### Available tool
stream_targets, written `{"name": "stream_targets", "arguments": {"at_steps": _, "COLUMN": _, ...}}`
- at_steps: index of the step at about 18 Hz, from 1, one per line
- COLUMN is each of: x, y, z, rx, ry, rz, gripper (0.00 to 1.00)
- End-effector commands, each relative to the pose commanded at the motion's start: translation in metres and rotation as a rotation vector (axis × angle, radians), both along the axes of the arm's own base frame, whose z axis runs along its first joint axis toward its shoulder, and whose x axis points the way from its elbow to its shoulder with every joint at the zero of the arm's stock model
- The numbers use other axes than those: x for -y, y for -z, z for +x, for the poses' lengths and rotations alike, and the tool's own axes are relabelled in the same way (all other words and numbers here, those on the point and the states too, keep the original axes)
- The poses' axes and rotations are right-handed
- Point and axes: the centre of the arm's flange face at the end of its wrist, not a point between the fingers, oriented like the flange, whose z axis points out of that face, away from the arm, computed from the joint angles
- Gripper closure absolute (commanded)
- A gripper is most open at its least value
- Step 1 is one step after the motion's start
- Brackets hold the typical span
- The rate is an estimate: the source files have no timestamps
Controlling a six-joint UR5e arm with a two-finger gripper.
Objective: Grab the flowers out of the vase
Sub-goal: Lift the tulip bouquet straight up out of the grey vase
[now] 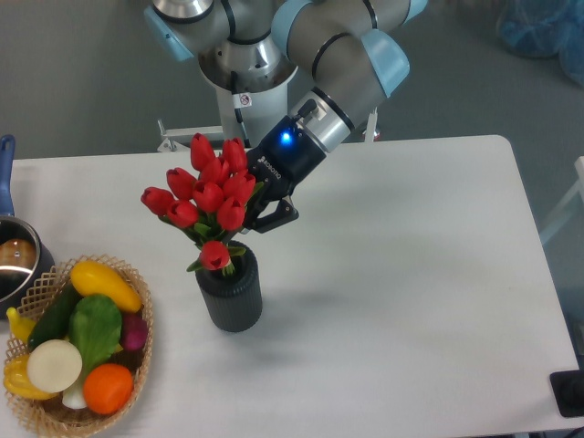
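At the far left edge, a metal pot (14, 260) with a blue handle sat partly out of view on the white table (411, 274). Just in front of it, a wicker basket (137, 292) held vegetables in yellow, green, white, orange and purple. To the right of the basket stood the dark grey ribbed vase (230, 297), upright. The red flowers (205, 196) rose above its mouth, leaning left, their lowest bloom right at the rim; whether the stems were in the vase could not be told. The gripper (260, 212) reached in from the upper right, its fingers closed on the bunch just below the blooms. A blue light glowed on the gripper's body. The grey and pale blue arm (338, 55) stretched back toward its base.
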Motion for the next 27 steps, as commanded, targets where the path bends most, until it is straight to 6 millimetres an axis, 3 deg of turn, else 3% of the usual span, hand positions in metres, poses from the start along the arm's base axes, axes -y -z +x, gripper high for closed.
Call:
{"name": "stream_targets", "arguments": {"at_steps": 7, "x": 0.006, "y": -0.012, "z": -0.002, "rx": 0.020, "ry": -0.013, "rz": 0.045, "gripper": 0.56}}
{"name": "stream_targets", "arguments": {"at_steps": 22, "x": 0.037, "y": -0.058, "z": -0.020, "rx": 0.097, "ry": -0.093, "rz": 0.181, "gripper": 0.56}}
{"name": "stream_targets", "arguments": {"at_steps": 27, "x": 0.038, "y": -0.059, "z": -0.015, "rx": 0.108, "ry": -0.093, "rz": 0.183, "gripper": 0.56}}
